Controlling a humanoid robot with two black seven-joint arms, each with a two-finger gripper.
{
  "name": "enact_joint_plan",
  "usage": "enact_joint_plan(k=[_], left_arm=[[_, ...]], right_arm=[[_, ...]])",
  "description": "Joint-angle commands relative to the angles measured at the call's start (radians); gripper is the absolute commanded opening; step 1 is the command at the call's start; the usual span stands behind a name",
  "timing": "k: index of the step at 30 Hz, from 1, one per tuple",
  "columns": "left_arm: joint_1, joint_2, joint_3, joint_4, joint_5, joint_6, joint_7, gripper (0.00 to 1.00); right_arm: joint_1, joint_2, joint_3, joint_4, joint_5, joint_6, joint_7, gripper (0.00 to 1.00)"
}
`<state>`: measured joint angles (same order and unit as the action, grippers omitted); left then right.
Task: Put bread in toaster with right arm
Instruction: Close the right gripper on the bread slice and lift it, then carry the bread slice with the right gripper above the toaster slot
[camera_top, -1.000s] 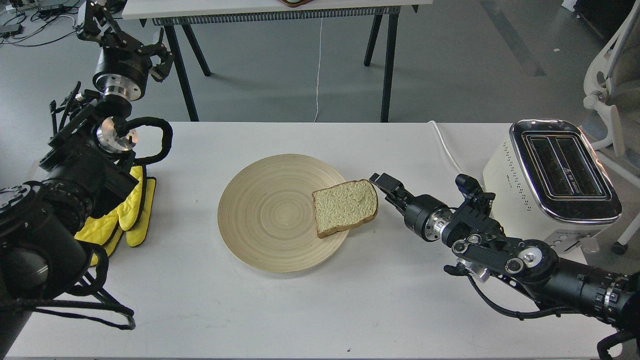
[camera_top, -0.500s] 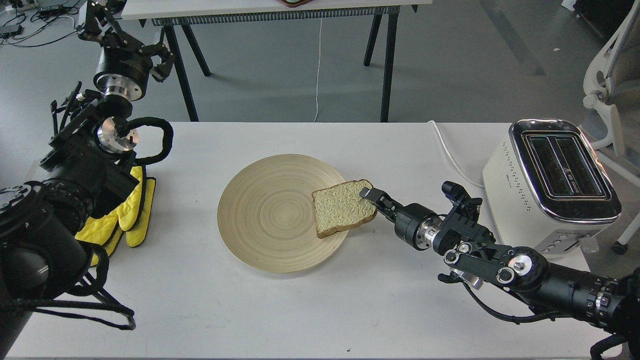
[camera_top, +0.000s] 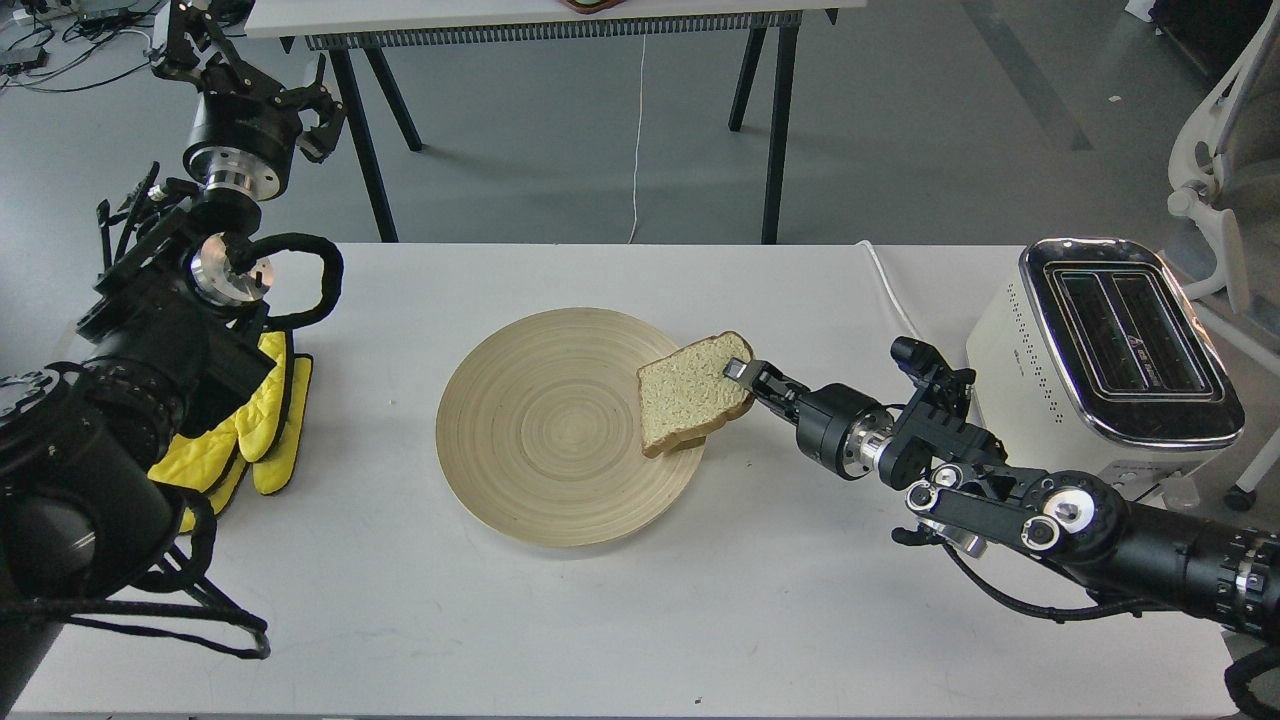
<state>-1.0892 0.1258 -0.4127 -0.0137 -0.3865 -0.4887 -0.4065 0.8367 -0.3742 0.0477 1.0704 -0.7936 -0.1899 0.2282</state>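
The bread (camera_top: 690, 395), a pale slice with a brown crust, is tilted, its right edge raised off the round wooden plate (camera_top: 540, 430) and its lower corner near the plate's right rim. My right gripper (camera_top: 742, 374) is shut on the bread's right edge. The cream-white toaster (camera_top: 1090, 370) with a chrome top and two empty slots stands at the table's right end, behind my right arm. My left gripper (camera_top: 300, 105) is held high at the far left, beyond the table's edge, its claws apart and empty.
Yellow gloves (camera_top: 250, 430) lie at the table's left edge under my left arm. The toaster's white cord (camera_top: 890, 290) runs to the table's back edge. A second table's black legs (camera_top: 770, 120) stand behind; a white chair (camera_top: 1220, 170) is at the far right.
My right gripper reached left to the bread, closed on its right edge, and has lifted and tilted the slice, drawing it slightly right. The left arm has stayed still.
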Motion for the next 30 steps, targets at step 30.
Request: enact_joint_plan(k=[30], left_arm=[[0.0, -0.006, 0.0, 0.0, 0.0, 0.0, 0.0, 1.0]], right_arm=[[0.3, -1.069, -0.098, 0.448, -0.331, 0.224, -0.05, 0.01]])
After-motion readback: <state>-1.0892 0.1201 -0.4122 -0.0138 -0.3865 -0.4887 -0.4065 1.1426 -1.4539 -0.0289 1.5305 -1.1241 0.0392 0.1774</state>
